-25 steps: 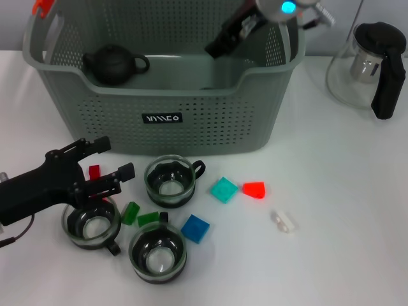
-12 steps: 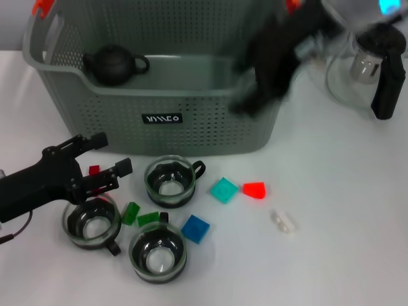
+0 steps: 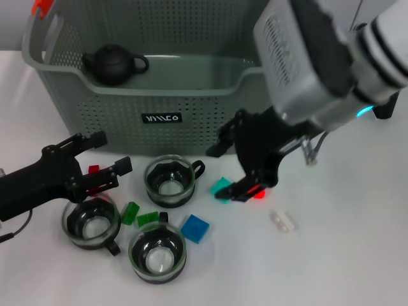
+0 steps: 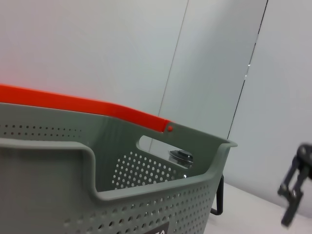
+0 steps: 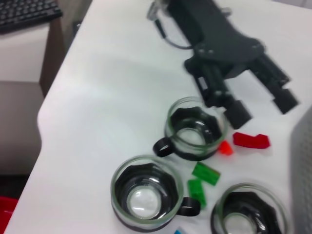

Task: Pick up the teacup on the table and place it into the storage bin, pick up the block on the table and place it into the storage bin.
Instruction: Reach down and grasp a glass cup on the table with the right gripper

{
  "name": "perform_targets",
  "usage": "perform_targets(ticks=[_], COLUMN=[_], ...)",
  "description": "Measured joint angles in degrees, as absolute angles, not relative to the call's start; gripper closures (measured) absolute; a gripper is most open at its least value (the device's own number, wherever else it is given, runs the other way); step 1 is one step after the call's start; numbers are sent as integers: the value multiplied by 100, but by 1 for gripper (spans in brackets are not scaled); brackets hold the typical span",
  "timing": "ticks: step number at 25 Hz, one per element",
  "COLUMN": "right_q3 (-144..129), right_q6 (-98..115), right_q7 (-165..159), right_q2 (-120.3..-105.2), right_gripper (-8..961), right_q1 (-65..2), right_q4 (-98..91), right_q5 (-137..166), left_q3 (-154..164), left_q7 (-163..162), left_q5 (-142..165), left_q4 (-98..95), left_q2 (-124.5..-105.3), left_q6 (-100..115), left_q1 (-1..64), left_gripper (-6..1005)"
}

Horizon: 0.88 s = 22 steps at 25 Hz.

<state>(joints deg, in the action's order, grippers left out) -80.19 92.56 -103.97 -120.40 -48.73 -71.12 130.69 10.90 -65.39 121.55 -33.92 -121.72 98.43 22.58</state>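
Claws, two. Right claw [image 3: 241, 167]: black fingers spread wide, holding nothing, poised over the red block [image 3: 258, 190] and teal block [image 3: 221, 188] near the middle of the desk [image 3: 344, 229]. Left claw [image 3: 105, 159]: fingers wide apart, empty, hovering at the left above the leftmost teacup [image 3: 92, 222], beside a small red piece [image 3: 94, 170].

Teacups, three: clear glass, dark insert inside, small black side handle. One sits left, one near-centre [image 3: 158, 252], one [image 3: 169, 181] just in front of the storage bin [image 3: 191, 121]. Likely light, rigid, slippery and breakable; best taken across the rim or by pinching one wall, with gentle squeeze, set down rather than dropped.

Blocks: small flat plastic pieces, red, teal, blue [image 3: 195, 228], two green [image 3: 140, 215], scattered between the cups. Probably very light and stiff; low profile means fingers must straddle opposite edges close to the desk.

Storage bin: grey-green perforated basket, far side of the desk, black label on front, dark teapot [image 3: 113, 64] already inside at left.

Clear piece [image 3: 283, 221]: lies right of the blocks.
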Motion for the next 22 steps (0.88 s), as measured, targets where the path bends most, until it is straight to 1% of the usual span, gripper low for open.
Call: perform_targets(ticks=[6,13,22], right_q3=[-8656,-8830,-8833], right_q6=[8495,8266,8235], right_q7=[-10315,-10354,-10362], right_q2=[-12052,-12057,-12060], right_gripper=[249,249,249], right_q1=[-4966,-5166,-5185], right_q4=[-6584,-6276,-6261], right_q5=[13063,13076,13069], left_q3=[1075,1098,967], left_q7=[-6539,-6538,-5994], left_q5=[12155,12255,12858], left_q4=[-3399,-3435,-3788], left_q2=[-12163,-12164,-12116], left_q6=[9843,9908,10952], left_q1=[2211,2196,2085], left_gripper=[138,138,138])
